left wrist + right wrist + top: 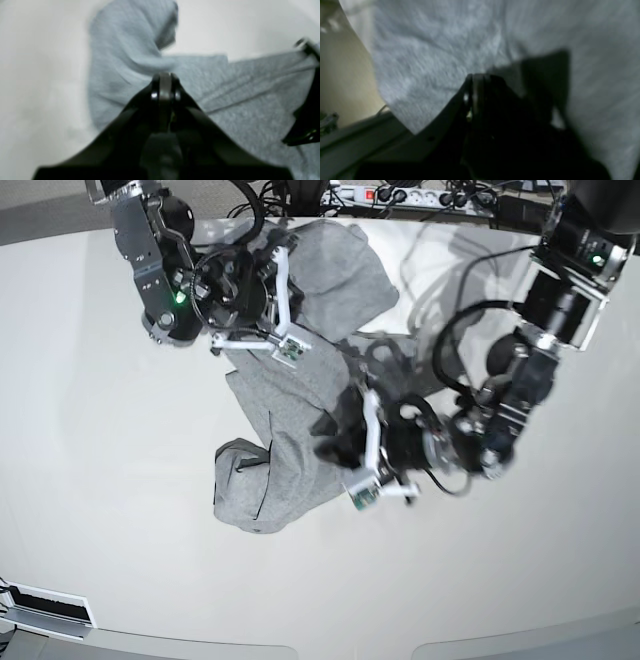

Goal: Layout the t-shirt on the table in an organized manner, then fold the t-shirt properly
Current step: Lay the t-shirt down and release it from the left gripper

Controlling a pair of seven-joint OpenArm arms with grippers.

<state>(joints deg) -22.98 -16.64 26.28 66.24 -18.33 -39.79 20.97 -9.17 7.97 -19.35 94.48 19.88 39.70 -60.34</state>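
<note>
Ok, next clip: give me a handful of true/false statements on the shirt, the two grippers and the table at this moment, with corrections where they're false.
1. The t-shirt lies flat and fully spread on the table. False: it is bunched and twisted, with part of it lifted between the arms.
2. The left gripper has its jaws closed, with grey fabric right at its tips. True.
3. The right gripper stands wide open. False: its jaws are together, against the grey cloth.
4. In the base view, both arms are over the shirt. True.
5. The shirt is bright red. False: it is heather grey.
</note>
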